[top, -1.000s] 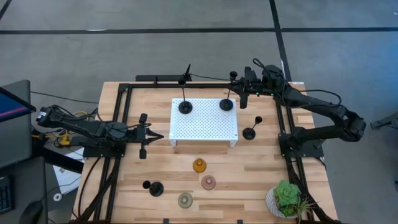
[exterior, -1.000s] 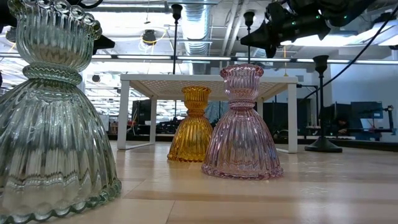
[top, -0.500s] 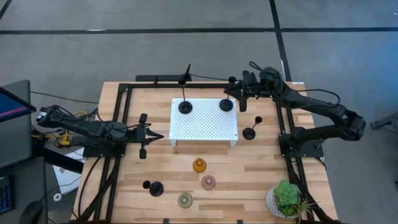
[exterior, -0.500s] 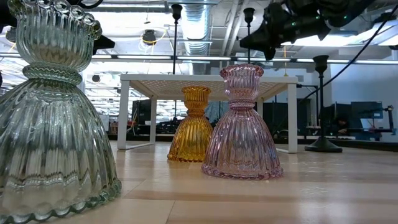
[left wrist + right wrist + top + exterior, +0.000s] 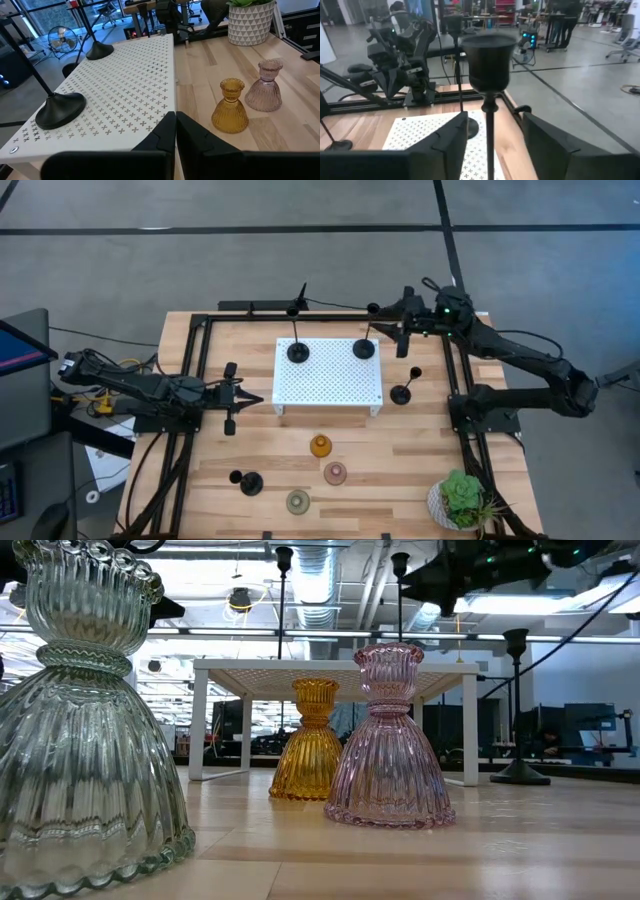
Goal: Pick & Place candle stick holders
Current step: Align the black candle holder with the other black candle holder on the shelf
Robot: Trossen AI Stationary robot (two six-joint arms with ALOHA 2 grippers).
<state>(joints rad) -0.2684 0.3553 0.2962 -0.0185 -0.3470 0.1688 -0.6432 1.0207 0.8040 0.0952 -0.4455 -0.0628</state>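
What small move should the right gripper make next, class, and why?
Probably draw the right gripper back, clear of the black holder standing on the white platform. Its jaws are wide open on either side of the stem, so nothing is gripped. It could then head for the black holder on the table.

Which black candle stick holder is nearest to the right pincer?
The one on the white platform's right rear corner; the open right pincer flanks its stem top.
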